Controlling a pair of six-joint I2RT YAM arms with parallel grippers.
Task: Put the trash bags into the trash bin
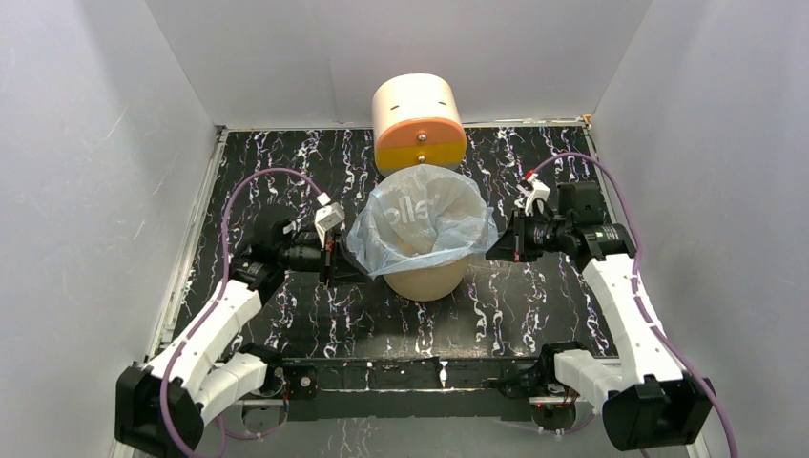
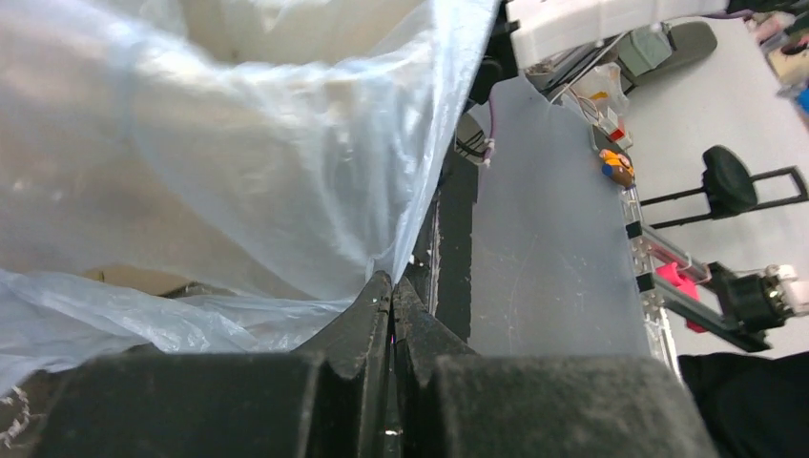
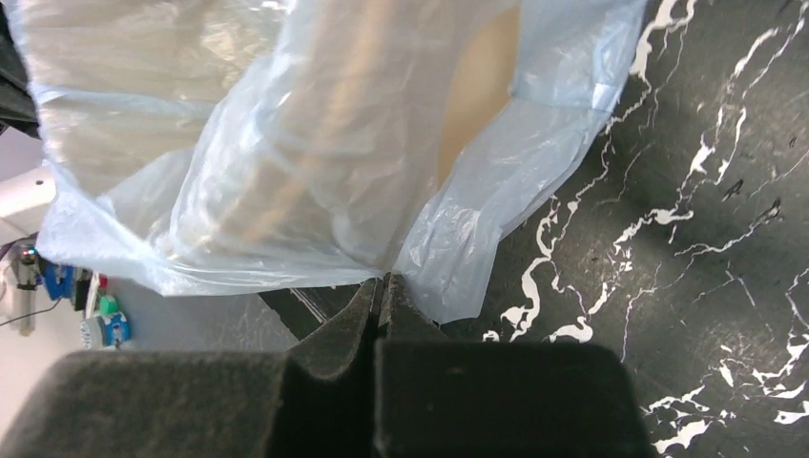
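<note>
Top external, trash bag (image 1: pixel 382 243) lining trash bin (image 1: pixel 426 281), lettering (image 1: pixel 417 208) illegible, left pincer (image 2: pixel 392 284) and right pincer (image 3: pixel 380 284) pinching it

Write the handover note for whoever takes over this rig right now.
Left pincer: shut on the left edge of the bag.
Right pincer: shut on its right edge.
Things: the bag sits open inside the bin, with its hem draped out over the rim on both sides. The bin stands just in front of the cream-and-orange cylinder.
Done: the bag is in the bin.
Left: probably only to release both edges and back the arms away.
</note>
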